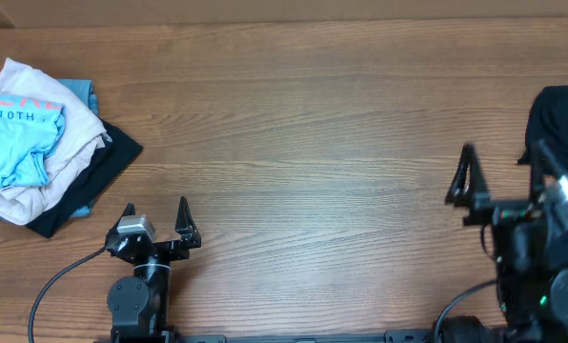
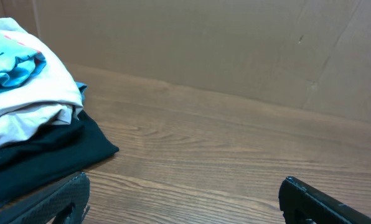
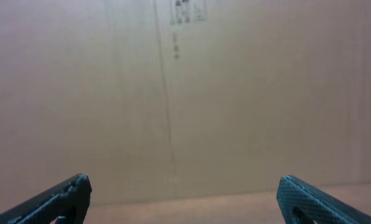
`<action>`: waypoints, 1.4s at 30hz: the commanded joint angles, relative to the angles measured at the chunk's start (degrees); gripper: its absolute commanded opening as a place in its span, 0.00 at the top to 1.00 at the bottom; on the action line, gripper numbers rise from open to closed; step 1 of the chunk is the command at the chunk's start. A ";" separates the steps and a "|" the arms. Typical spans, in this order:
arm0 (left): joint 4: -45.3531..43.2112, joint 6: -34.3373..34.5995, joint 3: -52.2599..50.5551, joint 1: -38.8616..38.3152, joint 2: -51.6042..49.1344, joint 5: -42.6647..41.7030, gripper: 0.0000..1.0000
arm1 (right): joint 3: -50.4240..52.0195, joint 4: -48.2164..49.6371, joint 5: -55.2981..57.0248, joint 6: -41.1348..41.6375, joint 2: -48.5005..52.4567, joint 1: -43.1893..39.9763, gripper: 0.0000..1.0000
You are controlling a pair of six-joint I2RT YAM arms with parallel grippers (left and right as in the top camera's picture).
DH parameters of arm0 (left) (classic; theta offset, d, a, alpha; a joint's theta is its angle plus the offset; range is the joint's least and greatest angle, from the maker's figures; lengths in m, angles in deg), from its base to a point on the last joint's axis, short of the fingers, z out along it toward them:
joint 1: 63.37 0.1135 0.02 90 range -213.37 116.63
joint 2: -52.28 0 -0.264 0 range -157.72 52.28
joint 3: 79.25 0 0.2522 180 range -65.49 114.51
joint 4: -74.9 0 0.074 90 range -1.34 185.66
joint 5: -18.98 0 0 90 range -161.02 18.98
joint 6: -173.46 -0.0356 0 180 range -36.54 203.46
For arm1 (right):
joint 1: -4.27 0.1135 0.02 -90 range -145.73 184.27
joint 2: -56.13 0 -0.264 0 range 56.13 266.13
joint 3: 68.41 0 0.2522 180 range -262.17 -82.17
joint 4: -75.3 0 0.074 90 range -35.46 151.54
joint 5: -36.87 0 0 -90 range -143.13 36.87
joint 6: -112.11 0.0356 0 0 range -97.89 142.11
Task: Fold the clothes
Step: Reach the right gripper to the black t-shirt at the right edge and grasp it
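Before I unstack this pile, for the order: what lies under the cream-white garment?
A black matte fabric garment, its corner sticking out, and a sliver of blue cloth. The rest, and anything lower, is covered.

I run 2 black arms. The left claw point(image 1: 156, 206) has 2 tapered black fingers point(image 1: 184, 215), with a small silver-grey block point(image 1: 133, 227) behind them. A black cable point(image 1: 60, 272) trails from beside that block. The right claw point(image 3: 183, 179) has carbon-weave fingers point(image 3: 310, 200), and a green light point(image 1: 543, 302) glows on that arm.
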 commanded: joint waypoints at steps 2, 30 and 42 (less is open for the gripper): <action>-0.20 1.20 -0.24 -0.42 0.48 0.52 0.00 | -16.37 -6.86 2.43 0.22 14.95 -0.33 0.00; -0.20 1.20 -0.24 -0.42 0.48 0.52 0.00 | -45.83 -36.87 7.50 19.58 62.64 -22.80 0.37; -0.20 1.20 -0.24 -0.42 0.48 0.52 0.00 | -45.83 -32.94 3.34 31.58 83.82 -32.72 0.44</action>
